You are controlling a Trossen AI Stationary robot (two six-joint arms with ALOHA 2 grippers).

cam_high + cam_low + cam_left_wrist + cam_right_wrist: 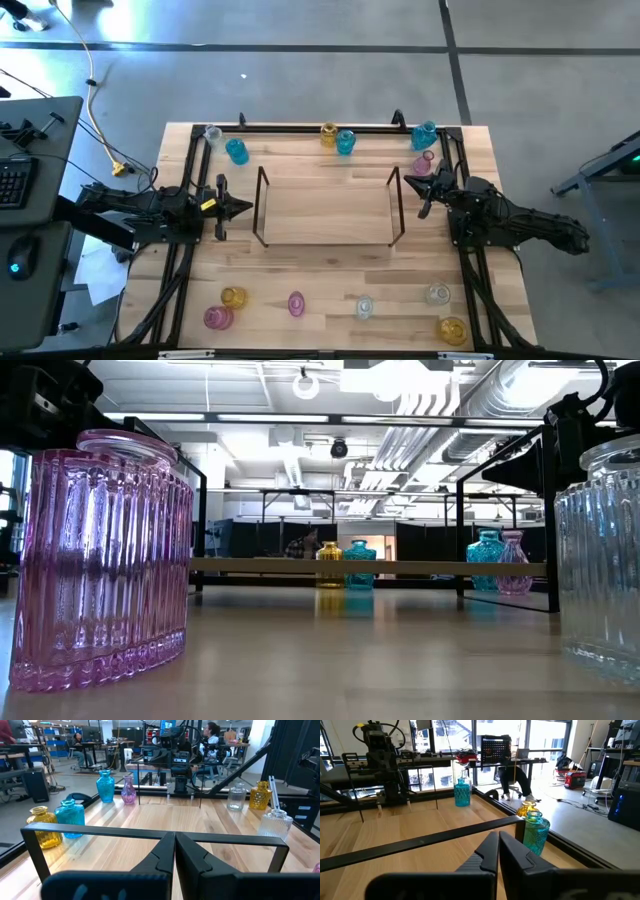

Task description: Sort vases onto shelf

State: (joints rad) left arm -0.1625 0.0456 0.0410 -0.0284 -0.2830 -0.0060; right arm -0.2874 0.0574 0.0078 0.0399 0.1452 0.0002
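Ribbed pink glass vase (100,560) is seen foremost, both empty grippers (245,208) (425,193) clenched beside the light-wood wire-framed shelf (325,205).

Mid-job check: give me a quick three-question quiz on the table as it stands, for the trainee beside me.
1. True or false: a vase already stands on the shelf.
2. The left gripper and the right gripper are: A) both open, B) both shut and empty, C) each shut on a vase.
3. What colour is the vase nearest the right gripper?

Key: 1 false, the board is bare. 2 B. 3 pink.
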